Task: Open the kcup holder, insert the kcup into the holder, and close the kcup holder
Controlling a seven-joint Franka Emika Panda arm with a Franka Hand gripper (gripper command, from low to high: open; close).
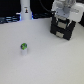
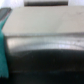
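One kcup (image 1: pixel 23 48) alone on table (image 1: pixel 45 65), kcup holder (image 1: pixel 64 29) half hidden by arm, pincer state unclear

One camera sits off my arm, up high, and looks down across the white table (image 1: pixel 45 60). It is far enough back to see a lot of the table at once. My arm (image 1: pixel 64 9) is at this view's upper right, over the black box (image 1: pixel 62 29). The other camera rides on my wrist. It is very close to a dark, shiny surface (image 2: pixel 45 57), so close that all is blurry. I think both cameras see that black box, but I cannot tell for sure.
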